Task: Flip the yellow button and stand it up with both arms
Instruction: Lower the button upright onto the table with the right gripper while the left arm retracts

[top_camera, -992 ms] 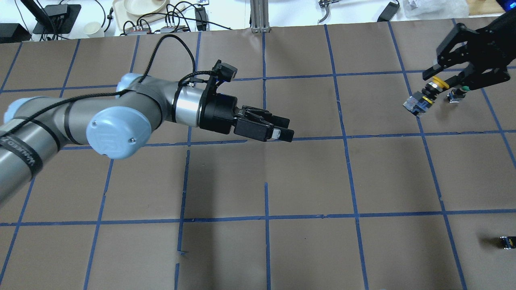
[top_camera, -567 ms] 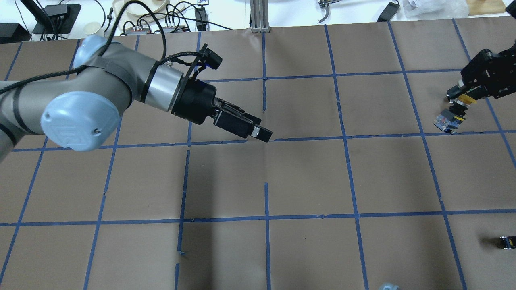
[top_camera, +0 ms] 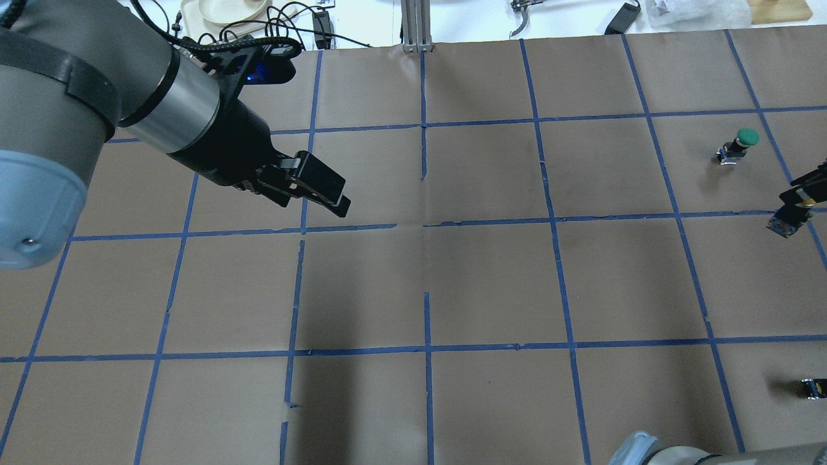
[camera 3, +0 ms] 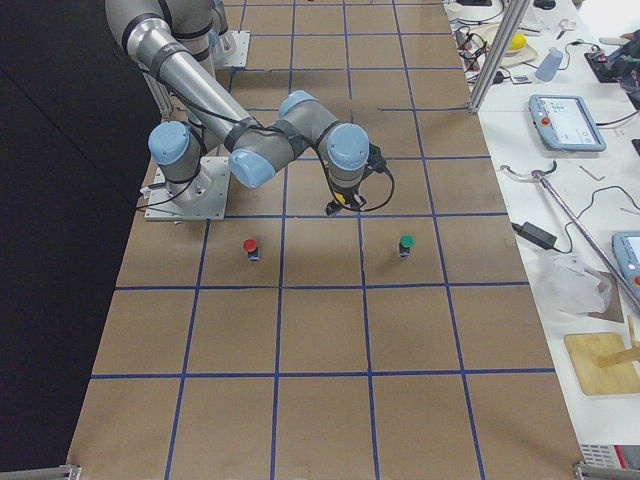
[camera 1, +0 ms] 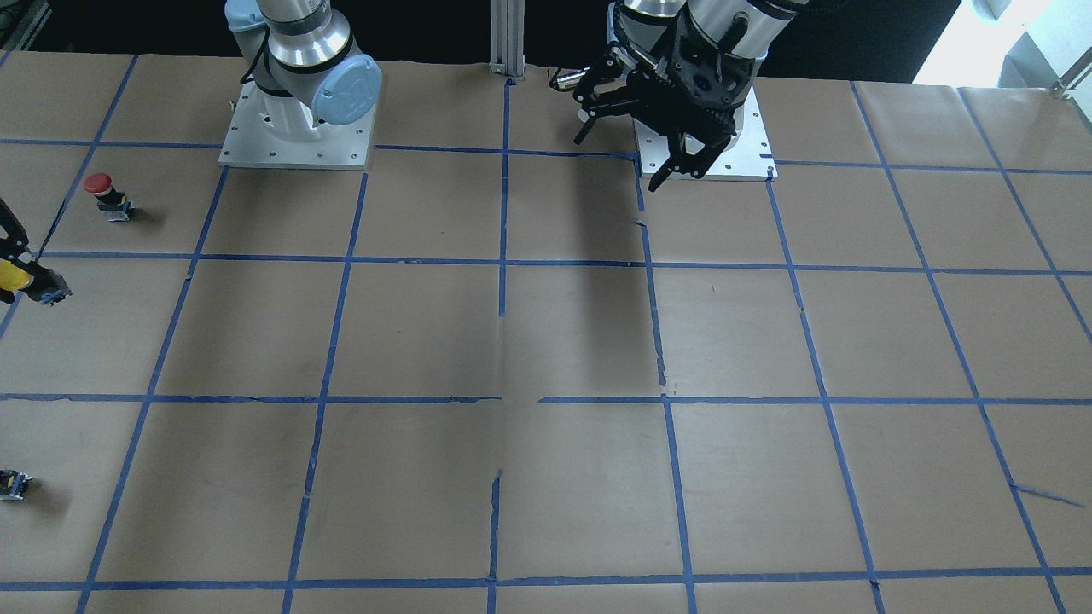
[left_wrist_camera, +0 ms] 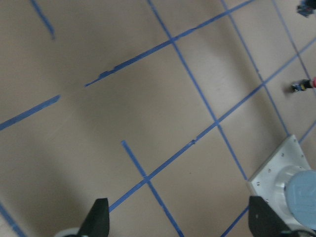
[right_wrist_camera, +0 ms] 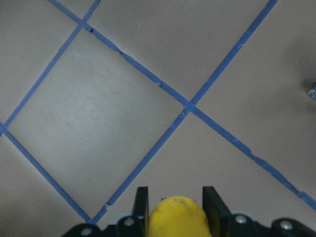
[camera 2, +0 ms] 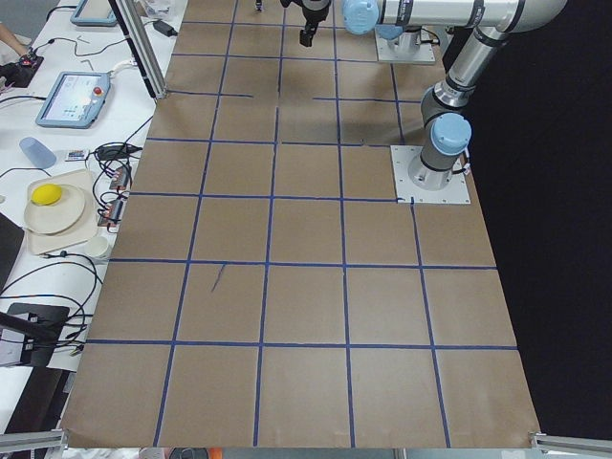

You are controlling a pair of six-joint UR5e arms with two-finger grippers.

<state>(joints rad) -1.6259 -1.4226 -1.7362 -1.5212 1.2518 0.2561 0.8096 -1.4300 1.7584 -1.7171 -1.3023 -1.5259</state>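
The yellow button (right_wrist_camera: pixel 177 217) is held by its cap between the fingers (right_wrist_camera: pixel 142 207) of my right gripper (top_camera: pixel 801 194), which is shut on it. The button's black body (top_camera: pixel 784 224) hangs tilted, well above the table, at the far right edge of the overhead view. It also shows at the left edge of the front view (camera 1: pixel 13 277) and in the right side view (camera 3: pixel 340 203). My left gripper (top_camera: pixel 329 194) is open and empty, raised over the left half of the table, far from the button; its fingers (left_wrist_camera: pixel 98 219) stand wide apart.
A green-capped button (top_camera: pixel 740 143) stands upright just beyond the right gripper. A red-capped button (camera 1: pixel 104 193) stands nearer the robot's base. Its dark body shows at the near right edge of the overhead view. The brown table carries a grid of blue tape.
The right gripper has moved right and toward the robot with the yellow button, uncovering the green button. The left arm has drawn back to the left and risen.
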